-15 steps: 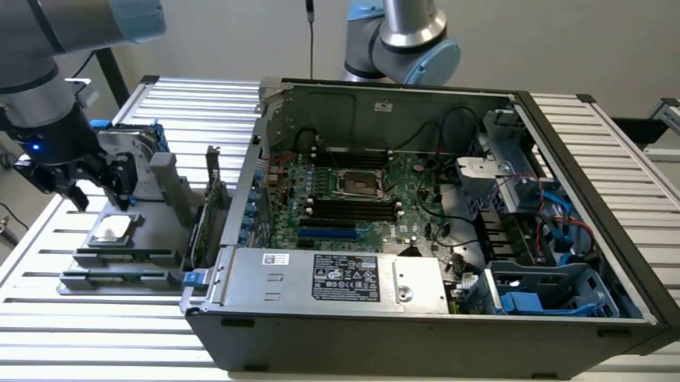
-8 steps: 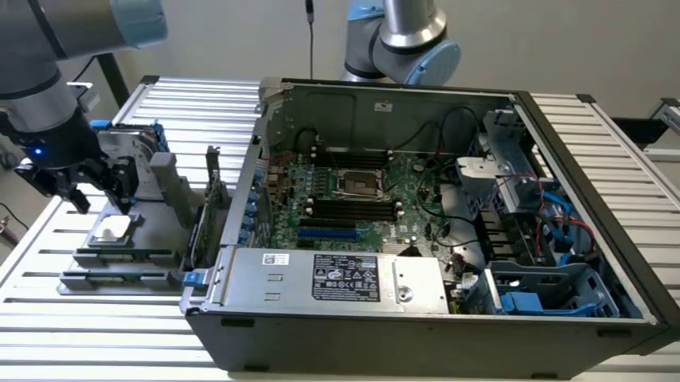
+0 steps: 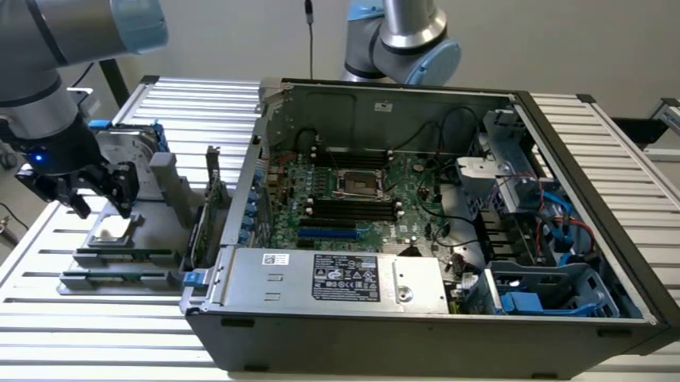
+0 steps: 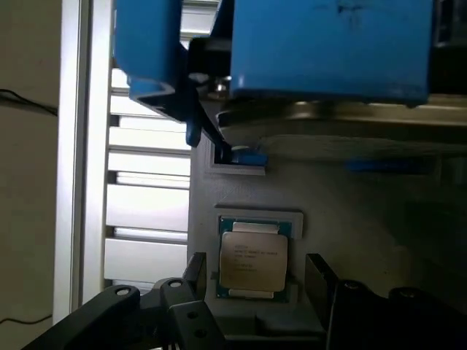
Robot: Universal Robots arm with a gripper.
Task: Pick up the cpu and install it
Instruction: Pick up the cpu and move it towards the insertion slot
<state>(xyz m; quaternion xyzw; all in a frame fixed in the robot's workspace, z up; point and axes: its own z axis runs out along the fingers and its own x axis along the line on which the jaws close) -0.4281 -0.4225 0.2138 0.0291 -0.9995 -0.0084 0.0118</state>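
Silver cpu (image 3: 114, 231) lies flat in a grey holder (image 3: 159, 219), at the exterior view's left of the open case (image 3: 425, 334). Gripper (image 3: 103, 208) hovers just above it, fingers spread wide either side, gripping nothing.

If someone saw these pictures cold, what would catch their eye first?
The open computer case dominates the exterior view's middle, its green motherboard exposed. At that view's left, the end effector hangs open over the cpu, a shiny square chip lying in a grey tray on the slatted table.

cpu (image 4: 252, 260) lettering unreadable, hard drive (image 4: 328, 44) cropped
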